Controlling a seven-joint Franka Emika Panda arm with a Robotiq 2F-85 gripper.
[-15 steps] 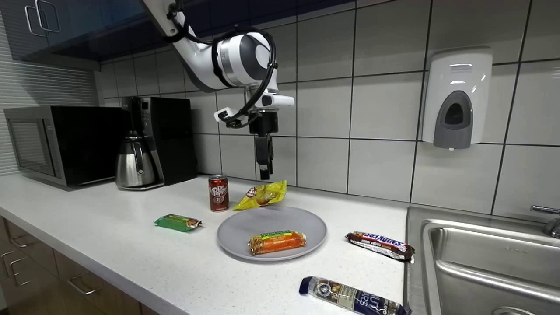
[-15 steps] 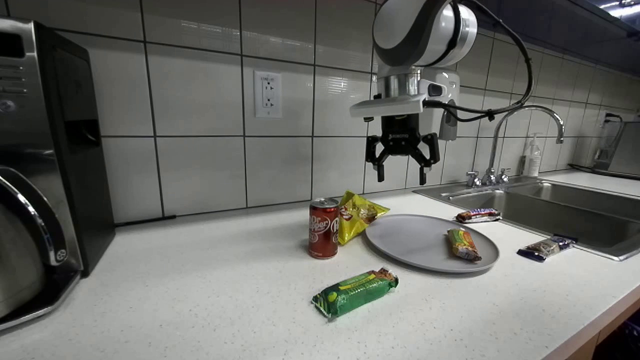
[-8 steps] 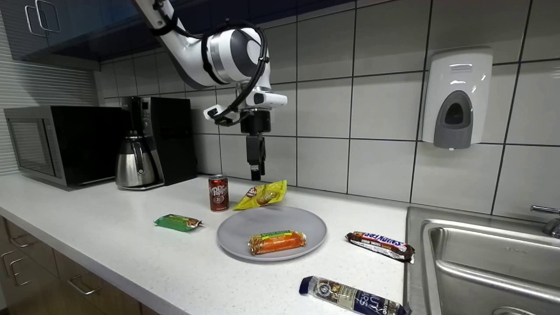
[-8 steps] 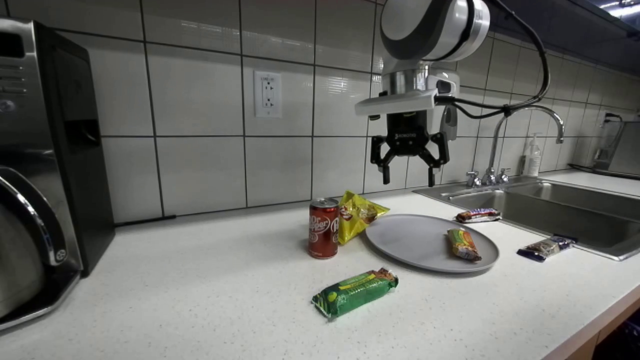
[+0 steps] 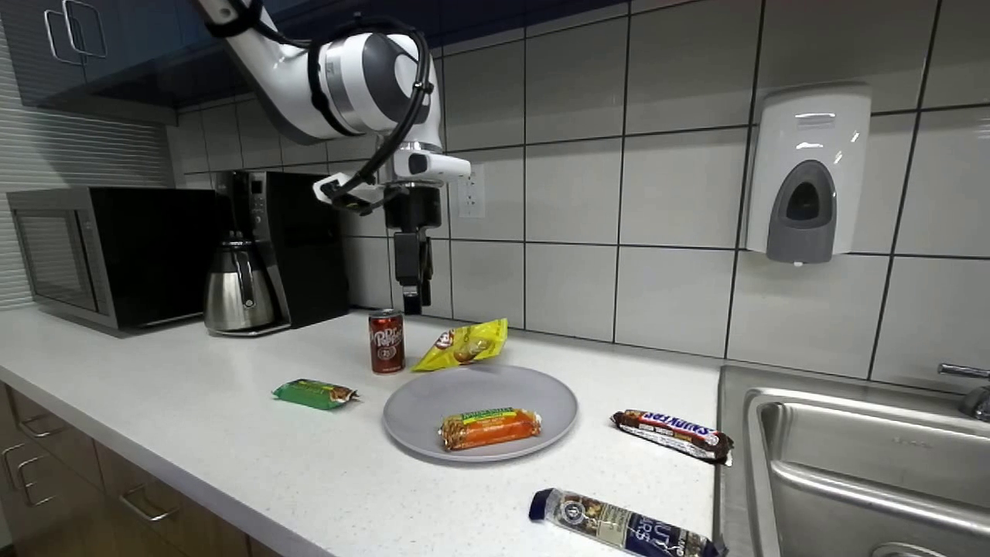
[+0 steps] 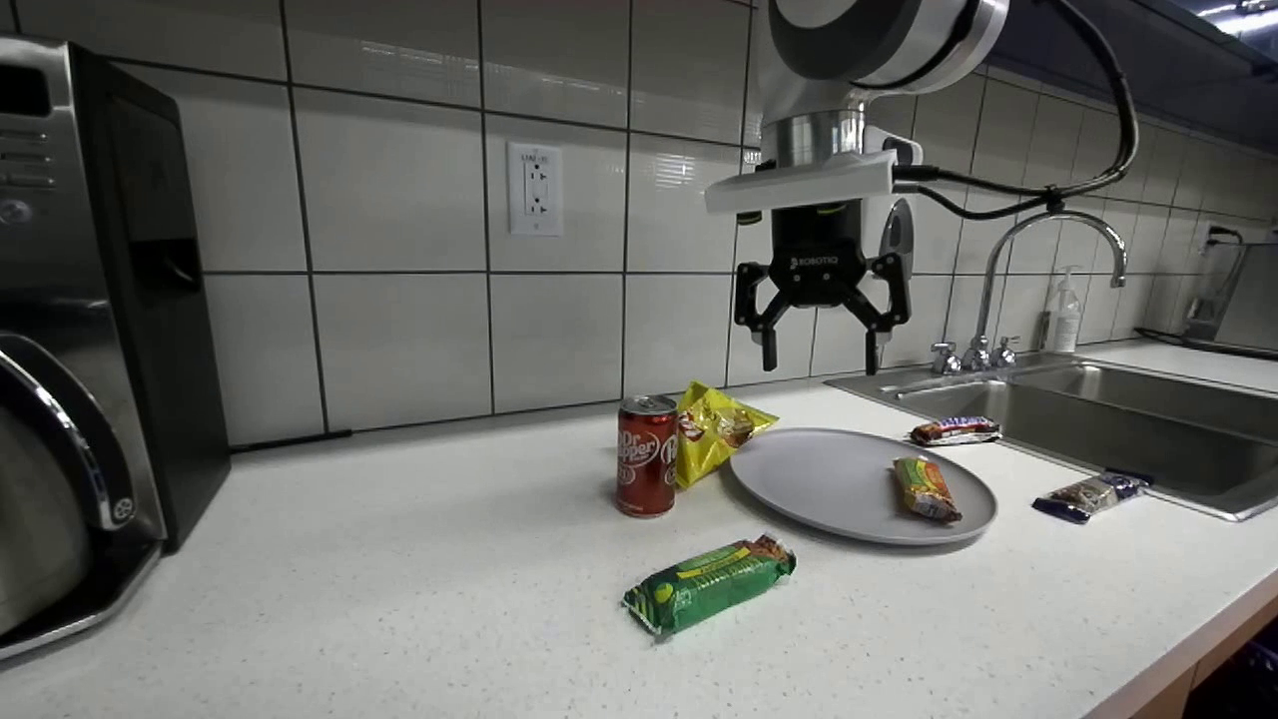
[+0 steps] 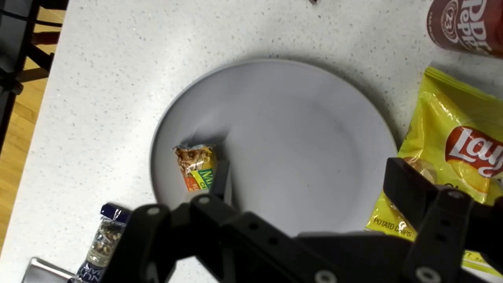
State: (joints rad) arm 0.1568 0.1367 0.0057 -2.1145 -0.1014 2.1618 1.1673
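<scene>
"Plate (image 7: 290, 149), loc?"

"Flat on counter (image 5: 232, 433), lower than gripper (image 6: 821, 361). Jaws wide apart, mid-air."

"On it?"

"Orange bar (image 5: 491, 429), nr rim."

"Around?"

"Yellow chip bag (image 6: 709, 434) just beside plate, Dr Pepper can (image 6: 646, 459) upright nxt to bag, green bar (image 6: 711, 586) nr can."

"Further out?"

"Snickers bar (image 5: 671, 435) & nut bar (image 5: 626, 524), both nr sink (image 5: 858, 425); soap dispenser (image 5: 808, 170) on tiled wall (image 5: 572, 286)."

White speckled surface (image 6: 379, 599), sink (image 5: 739, 503) set in. On it: grey plate (image 5: 472, 388); Dr Pepper can (image 5: 387, 344), upright; yellow Lay's bag (image 7: 467, 153), just beside can and plate; green-wrapped bar (image 6: 711, 587), flat, near plate; Snickers (image 5: 673, 435) between plate and sink; blue-ended nut bar (image 5: 619, 522), near sink. Coffee maker (image 5: 309, 240) and microwave (image 5: 158, 255) also stand on it, well apart from plate.
</scene>
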